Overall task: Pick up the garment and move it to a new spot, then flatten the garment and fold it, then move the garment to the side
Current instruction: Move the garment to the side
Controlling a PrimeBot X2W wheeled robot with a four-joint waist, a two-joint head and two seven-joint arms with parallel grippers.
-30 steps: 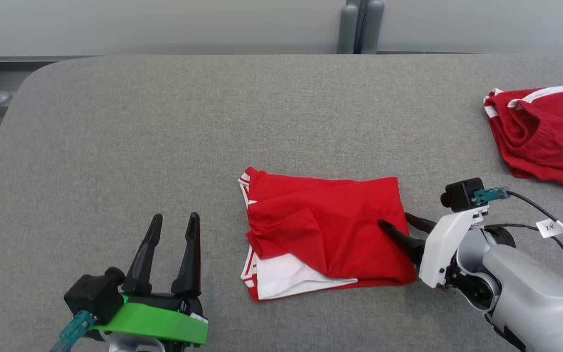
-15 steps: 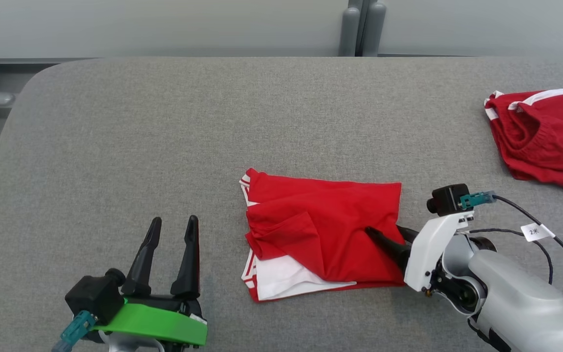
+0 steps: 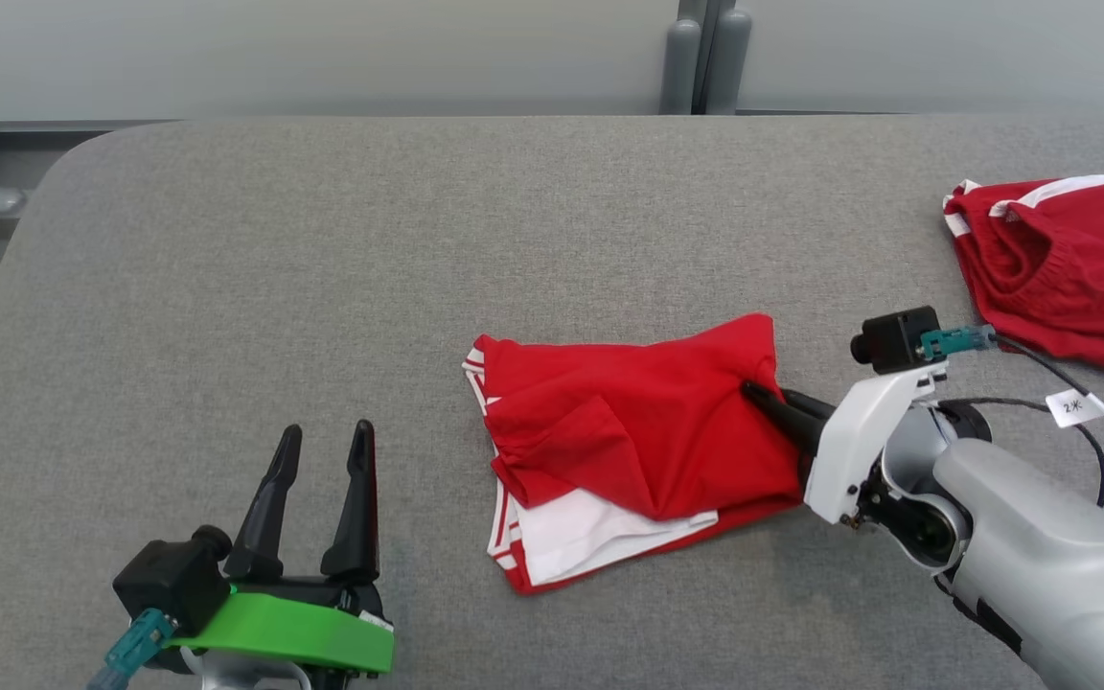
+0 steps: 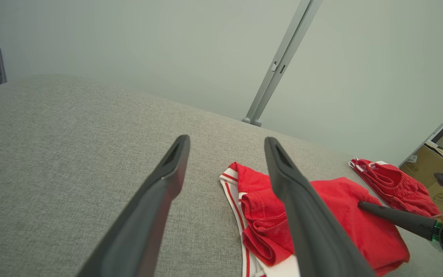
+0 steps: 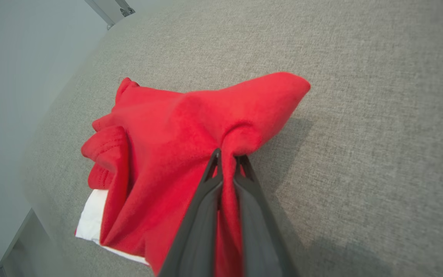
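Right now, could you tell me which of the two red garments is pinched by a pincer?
The middle garment, its right edge bunched in the right pincer; the far-right garment lies apart, untouched.

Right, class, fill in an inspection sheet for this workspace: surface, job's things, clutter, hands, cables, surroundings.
Surface: grey fabric table, no marks seen.
Job's things: red garment, bunched, pinched up at its right edge.
Clutter: second red garment, far right.
Hands: left hand open, off the cloth; right hand shut on the red garment.
Cables: black cable with white tag at the right wrist.
Surroundings: pale wall, grey post.
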